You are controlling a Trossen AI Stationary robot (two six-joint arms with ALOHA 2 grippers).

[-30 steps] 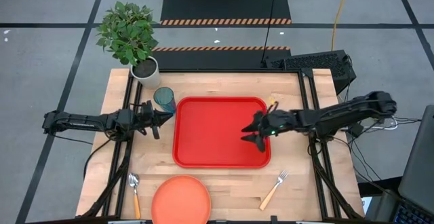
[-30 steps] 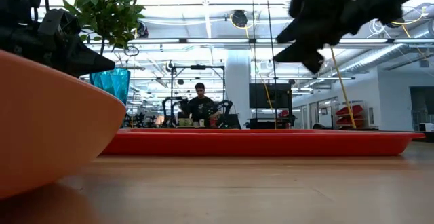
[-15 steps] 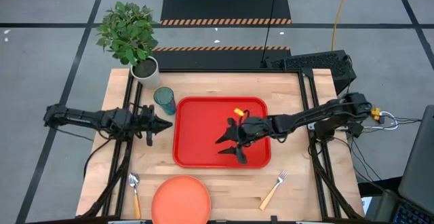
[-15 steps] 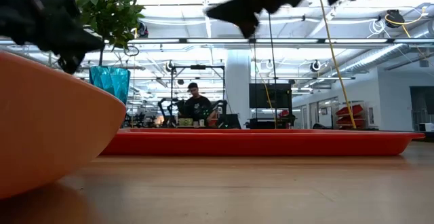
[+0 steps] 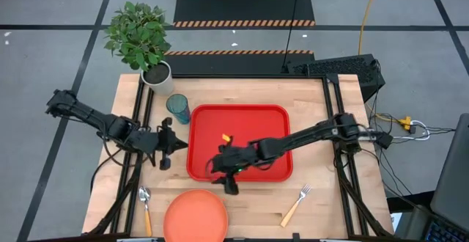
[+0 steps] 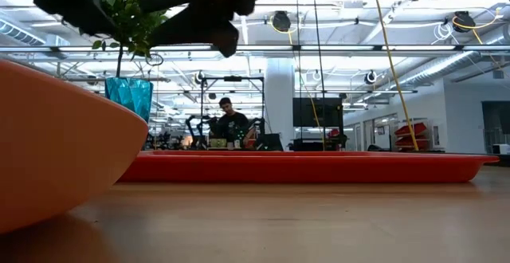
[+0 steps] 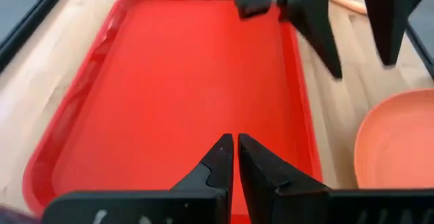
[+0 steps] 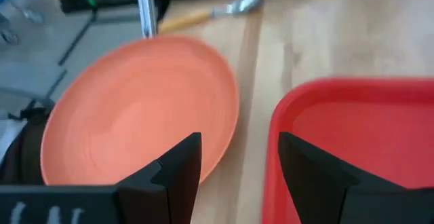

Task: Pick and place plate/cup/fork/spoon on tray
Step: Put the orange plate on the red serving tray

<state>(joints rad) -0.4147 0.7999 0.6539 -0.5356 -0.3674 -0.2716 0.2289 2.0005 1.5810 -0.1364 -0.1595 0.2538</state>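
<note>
Now the right claw (image 5: 224, 181) is seen spread and empty over the tray's (image 5: 242, 125) front-left corner, near the plate (image 5: 195, 215); the left claw (image 7: 234, 157), pressed together, is held beside the tray.

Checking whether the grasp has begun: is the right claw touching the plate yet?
Apart. The right wrist view shows the right claw open, with the plate and bare table visible past its fingers, no finger on the rim.

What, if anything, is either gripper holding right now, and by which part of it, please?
Nothing is held. The right gripper is open and empty, above the gap between the plate and the tray. The left gripper is shut on nothing, beside the tray.
</note>
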